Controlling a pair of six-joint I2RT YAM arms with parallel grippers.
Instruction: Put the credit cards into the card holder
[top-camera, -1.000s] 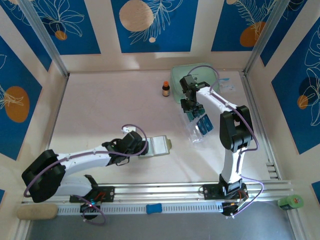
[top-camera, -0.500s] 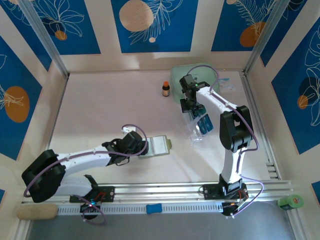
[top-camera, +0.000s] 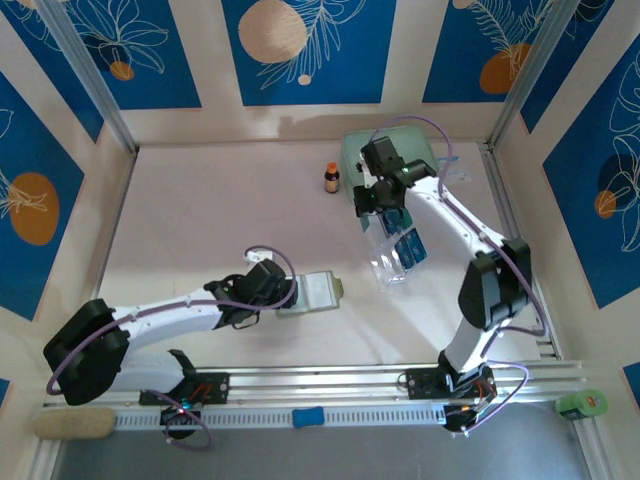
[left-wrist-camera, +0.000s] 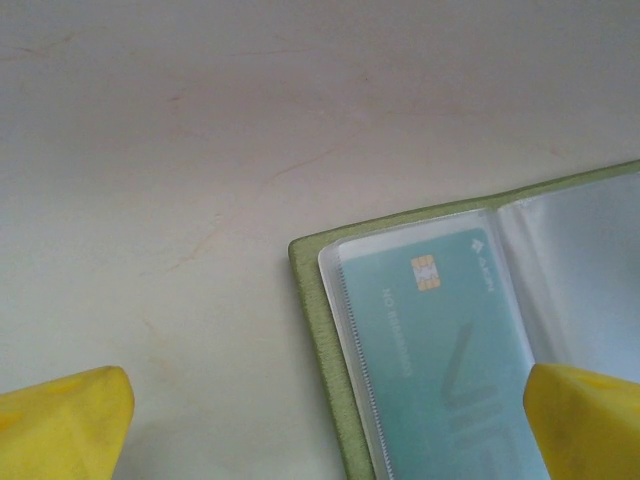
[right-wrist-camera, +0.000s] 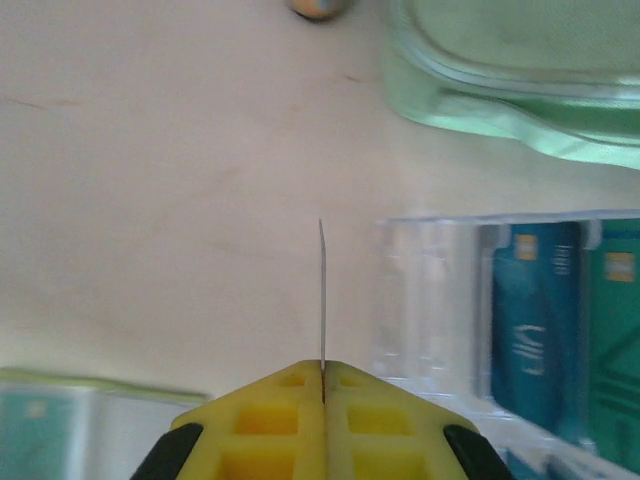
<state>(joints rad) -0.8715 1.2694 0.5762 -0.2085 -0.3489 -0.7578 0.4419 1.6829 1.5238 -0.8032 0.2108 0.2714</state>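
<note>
Fingers (R) nip 1 card; 4 in tray, 1 in holder

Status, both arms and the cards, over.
Left gripper open over the open card holder, one card pocketed. Right gripper shut on a card, edge-on, beside the tray; more cards there. Nothing in the way.
</note>
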